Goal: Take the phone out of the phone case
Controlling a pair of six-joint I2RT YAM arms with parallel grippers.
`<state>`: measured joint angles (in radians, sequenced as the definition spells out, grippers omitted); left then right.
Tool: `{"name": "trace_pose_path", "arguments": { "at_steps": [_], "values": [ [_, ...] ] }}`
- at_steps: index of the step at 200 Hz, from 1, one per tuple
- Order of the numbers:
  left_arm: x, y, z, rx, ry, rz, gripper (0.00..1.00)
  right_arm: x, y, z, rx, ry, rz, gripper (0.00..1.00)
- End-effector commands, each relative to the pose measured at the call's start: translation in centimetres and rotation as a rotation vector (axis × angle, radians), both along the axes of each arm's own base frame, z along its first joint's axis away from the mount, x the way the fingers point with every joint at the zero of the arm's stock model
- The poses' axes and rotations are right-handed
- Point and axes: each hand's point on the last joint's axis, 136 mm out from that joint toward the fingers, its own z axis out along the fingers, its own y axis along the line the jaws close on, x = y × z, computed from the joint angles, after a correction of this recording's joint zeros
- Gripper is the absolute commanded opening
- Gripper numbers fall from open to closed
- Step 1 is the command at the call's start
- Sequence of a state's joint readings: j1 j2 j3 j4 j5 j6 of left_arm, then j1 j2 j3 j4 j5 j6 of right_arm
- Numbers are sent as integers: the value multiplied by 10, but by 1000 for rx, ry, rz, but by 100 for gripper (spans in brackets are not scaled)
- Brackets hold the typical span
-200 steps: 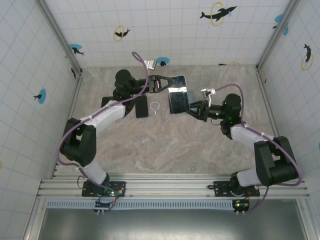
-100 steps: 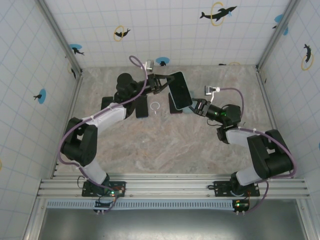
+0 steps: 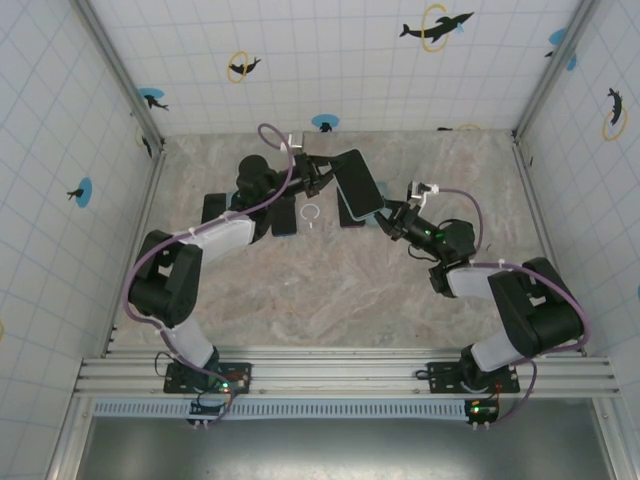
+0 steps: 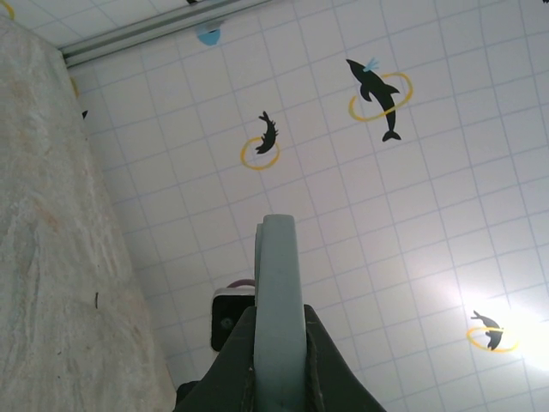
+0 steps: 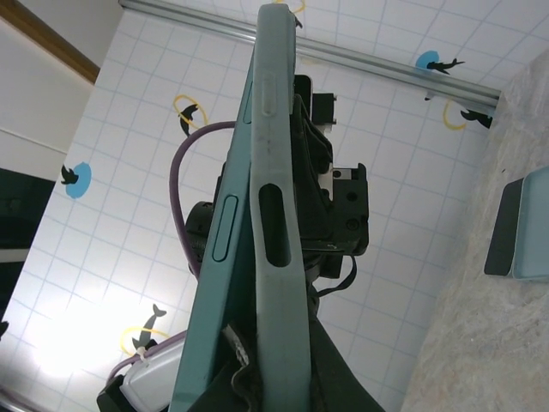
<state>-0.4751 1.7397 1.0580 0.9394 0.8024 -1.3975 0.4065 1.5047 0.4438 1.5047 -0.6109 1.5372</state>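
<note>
The left gripper (image 3: 322,178) is closed on the phone case (image 3: 341,172). In the left wrist view, its two dark fingers (image 4: 322,365) squeeze the thin grey-green edge of the phone case (image 4: 279,283) from both sides. The edge stands straight up between them.

The right gripper (image 3: 393,215) is closed on the phone case too, at the opposite end. In the right wrist view, its fingers (image 5: 322,369) pinch the bottom of the phone case (image 5: 273,172). The case rises up tall and is seen from the side, with long button holes in it.

So both grippers hold the same thing, one at each end. The phone (image 3: 360,185) is partly out of the case with its dark screen facing up. It is lifted off the table (image 3: 330,300) and tipped at a slant, near the back of the table, in the middle. The phone has come loose from the case at the right gripper's end.

A dark flat piece (image 3: 345,216) lies on the table just under the held phone. To the left of it is a small ring (image 3: 311,213). Just beside the ring lies a second dark phone (image 3: 284,213). Further left is a dark flat thing (image 3: 213,207), next to the left arm.

White tiled walls (image 3: 330,60) with dolphin pictures stand around the table.
</note>
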Motion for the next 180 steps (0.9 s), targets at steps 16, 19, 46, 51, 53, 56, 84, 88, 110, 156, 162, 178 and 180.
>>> {"name": "trace_pose_path", "arguments": {
  "at_steps": [16,19,46,51,53,56,84,88,110,156,162,178,180],
  "values": [
    [20,8,-6,-4,-14,79,24,-12,-9,29,73,-88,-29,1],
    [20,8,-5,-5,-14,81,25,-12,-9,29,73,-87,-29,1],
    [23,10,-8,9,-7,101,39,-11,-10,27,76,-80,-43,0],
    [23,11,-8,10,-4,108,41,-10,-10,26,75,-81,-46,0],
    [23,11,-8,10,-5,110,41,-10,-11,26,75,-81,-47,0],
    [24,12,-10,11,-2,117,42,-10,-11,25,74,-80,-49,0],
    [27,16,-17,17,30,153,47,-4,-13,23,58,-100,-87,0],
    [27,17,-18,18,36,159,48,-2,-13,22,55,-103,-95,0],
    [23,21,-22,31,66,197,51,7,-17,23,52,-114,-140,0],
    [-6,15,-23,37,104,226,53,27,-21,20,47,-129,-234,0],
    [-12,14,-23,32,113,227,54,31,-24,20,49,-127,-261,0],
    [-31,10,-22,-7,133,219,55,37,-25,18,40,-128,-299,0],
    [-32,11,-21,-15,136,223,55,38,-24,17,38,-128,-299,0]
  ]
}}
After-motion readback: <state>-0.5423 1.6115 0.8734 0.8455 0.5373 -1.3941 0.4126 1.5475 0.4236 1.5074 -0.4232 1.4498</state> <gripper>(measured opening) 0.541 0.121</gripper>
